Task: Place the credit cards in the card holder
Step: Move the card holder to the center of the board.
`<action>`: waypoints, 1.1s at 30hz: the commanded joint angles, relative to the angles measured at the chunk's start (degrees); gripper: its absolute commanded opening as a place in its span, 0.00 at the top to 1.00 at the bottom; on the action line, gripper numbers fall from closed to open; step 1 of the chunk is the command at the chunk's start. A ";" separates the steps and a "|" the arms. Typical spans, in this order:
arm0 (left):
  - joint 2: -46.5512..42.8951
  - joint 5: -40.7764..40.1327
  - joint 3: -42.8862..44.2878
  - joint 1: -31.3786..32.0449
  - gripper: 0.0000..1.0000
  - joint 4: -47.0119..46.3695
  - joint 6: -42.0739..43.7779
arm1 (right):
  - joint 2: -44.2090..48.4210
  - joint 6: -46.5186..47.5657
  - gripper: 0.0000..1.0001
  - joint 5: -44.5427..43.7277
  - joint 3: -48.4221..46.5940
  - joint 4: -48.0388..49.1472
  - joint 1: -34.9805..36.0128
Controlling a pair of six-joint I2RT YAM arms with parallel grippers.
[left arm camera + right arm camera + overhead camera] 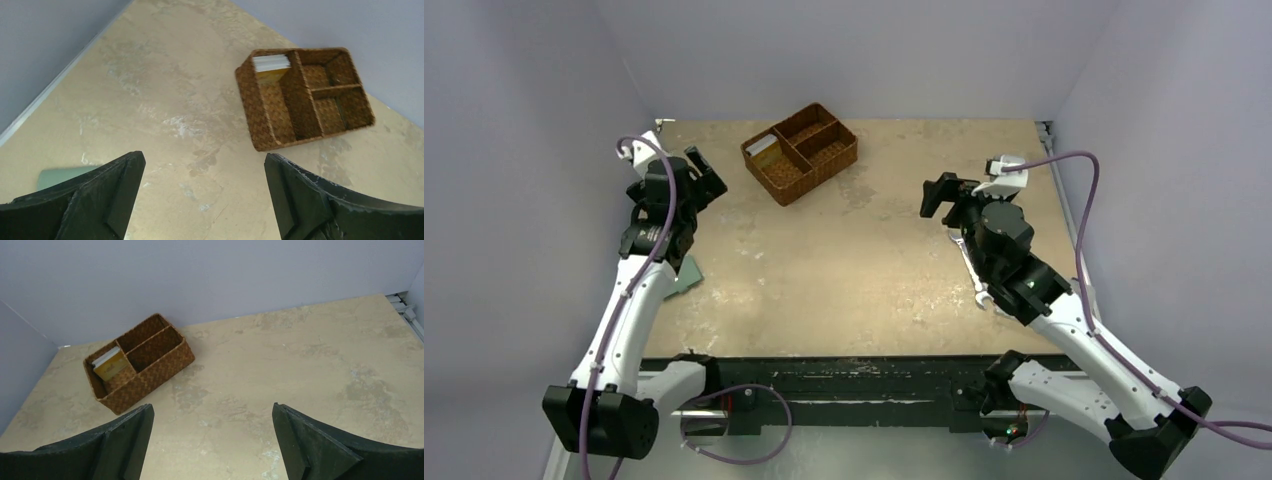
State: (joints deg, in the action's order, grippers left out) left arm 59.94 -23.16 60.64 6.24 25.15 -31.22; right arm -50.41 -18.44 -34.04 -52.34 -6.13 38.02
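The credit cards (763, 146) stand stacked in the left compartment of a brown wicker basket (821, 159) at the back of the table; they show white and yellowish in the left wrist view (271, 66) and the right wrist view (109, 364). The card holder (689, 278), flat and teal, lies at the table's left edge, partly hidden under my left arm; one corner of it (59, 175) shows beside the left finger. My left gripper (708, 173) (204, 159) hovers open left of the basket. My right gripper (935, 196) (212, 407) hovers open at the right, holding nothing.
The basket (320, 107) (145, 371) has three compartments; the other two look empty. A silver tool (977, 283) lies on the table partly under my right arm. Grey walls close in the table on three sides.
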 commanded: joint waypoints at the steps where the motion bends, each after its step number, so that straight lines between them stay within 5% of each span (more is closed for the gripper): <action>1: 4.23 -5.55 -2.05 -4.75 0.00 5.41 -10.14 | -1.04 -1.55 0.01 -2.90 0.15 2.75 0.04; 10: 10.09 8.79 -14.33 -29.71 0.00 4.67 -22.47 | -5.14 -2.72 0.01 3.74 -1.04 -1.36 0.04; 22: 10.01 -6.37 -20.90 -31.12 0.00 -2.26 -28.21 | -8.96 -6.93 0.01 15.01 -0.54 -0.39 0.00; 29: 14.55 3.21 -23.31 -32.03 0.02 -11.11 -25.94 | -9.65 -7.67 0.01 15.99 -0.24 -0.48 0.02; 33: 16.10 10.94 -25.66 -31.83 0.16 -14.63 -25.41 | -10.26 -8.01 0.01 17.37 -0.24 -0.74 0.03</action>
State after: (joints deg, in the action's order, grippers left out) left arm 75.53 -20.80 37.43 -25.39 17.47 -57.41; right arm -60.27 -25.36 -18.48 -52.36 -8.16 37.98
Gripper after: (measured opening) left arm 0.924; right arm 0.987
